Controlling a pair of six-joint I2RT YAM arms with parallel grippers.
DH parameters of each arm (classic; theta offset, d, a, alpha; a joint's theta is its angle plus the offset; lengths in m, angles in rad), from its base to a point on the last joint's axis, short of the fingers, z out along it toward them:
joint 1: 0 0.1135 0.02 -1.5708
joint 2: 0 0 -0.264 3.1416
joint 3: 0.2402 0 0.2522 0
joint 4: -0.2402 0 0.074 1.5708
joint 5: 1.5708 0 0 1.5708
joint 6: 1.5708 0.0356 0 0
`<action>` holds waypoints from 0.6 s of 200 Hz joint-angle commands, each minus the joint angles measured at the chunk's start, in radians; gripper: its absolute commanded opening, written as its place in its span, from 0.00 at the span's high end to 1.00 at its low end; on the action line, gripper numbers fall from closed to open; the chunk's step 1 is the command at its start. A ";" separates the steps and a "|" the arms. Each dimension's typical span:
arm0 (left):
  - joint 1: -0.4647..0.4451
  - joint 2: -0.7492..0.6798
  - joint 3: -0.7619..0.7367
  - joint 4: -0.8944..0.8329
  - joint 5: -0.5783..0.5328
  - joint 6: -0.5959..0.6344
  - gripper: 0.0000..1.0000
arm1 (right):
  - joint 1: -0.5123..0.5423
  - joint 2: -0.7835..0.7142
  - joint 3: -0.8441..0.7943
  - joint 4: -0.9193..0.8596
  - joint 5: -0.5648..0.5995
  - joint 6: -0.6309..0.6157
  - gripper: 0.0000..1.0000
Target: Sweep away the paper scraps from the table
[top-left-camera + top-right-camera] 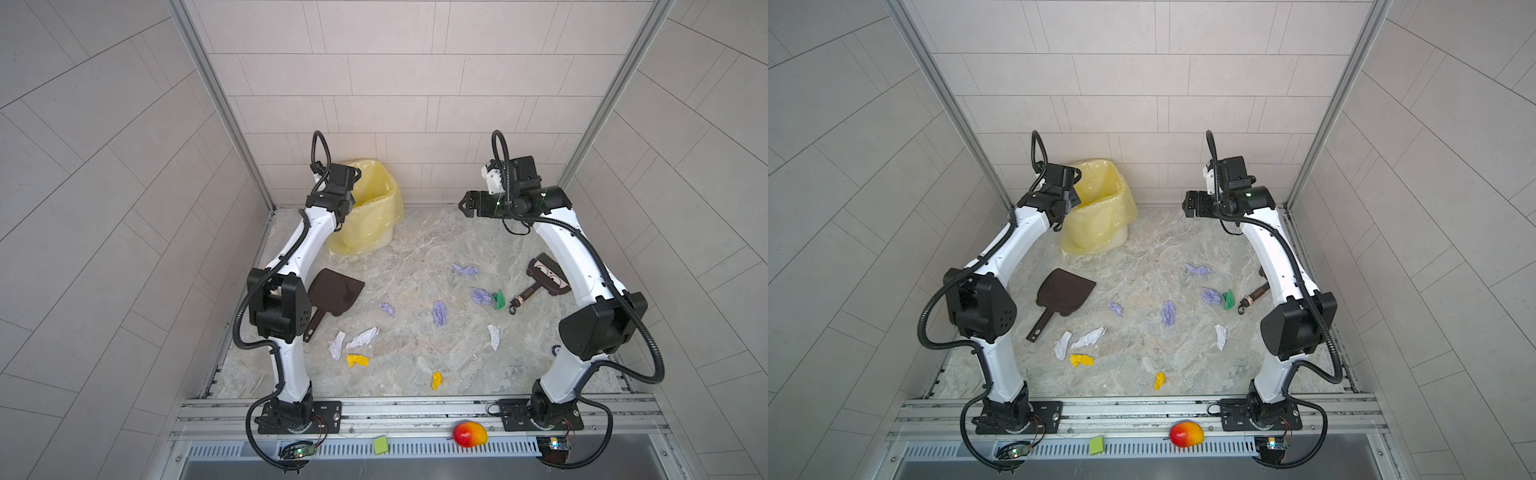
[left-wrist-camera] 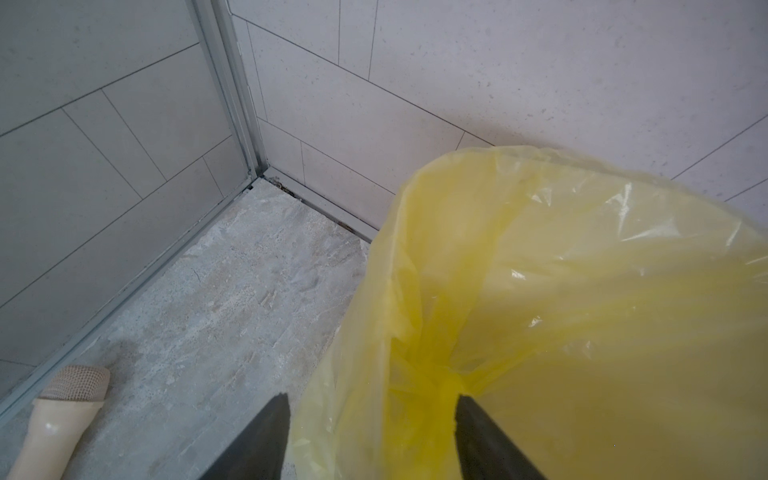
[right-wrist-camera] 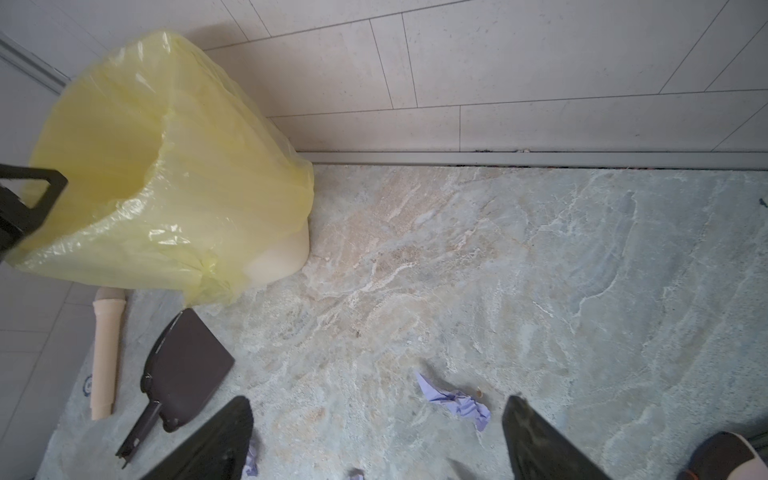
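Lavender, white and yellow paper scraps (image 1: 439, 312) litter my worktop (image 1: 415, 253) unswept; left pincer (image 2: 370, 399) and right pincer (image 3: 376, 401) gape empty, so next I reckon I must grasp dustpan (image 1: 334, 293) and brush (image 1: 546, 278).

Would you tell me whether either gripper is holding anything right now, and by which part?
Nothing is held: the left gripper and the right gripper are both open and empty.
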 commanded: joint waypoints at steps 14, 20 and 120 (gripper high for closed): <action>-0.032 -0.164 -0.065 0.045 -0.027 0.086 0.14 | -0.054 -0.117 -0.128 -0.027 0.023 0.030 0.01; -0.040 -0.187 -0.084 0.052 -0.027 0.104 0.10 | -0.067 -0.135 -0.160 -0.026 0.027 0.037 0.01; -0.307 -0.573 -0.487 0.018 0.129 0.149 0.01 | -0.394 -0.303 -0.623 -0.095 0.132 0.210 0.01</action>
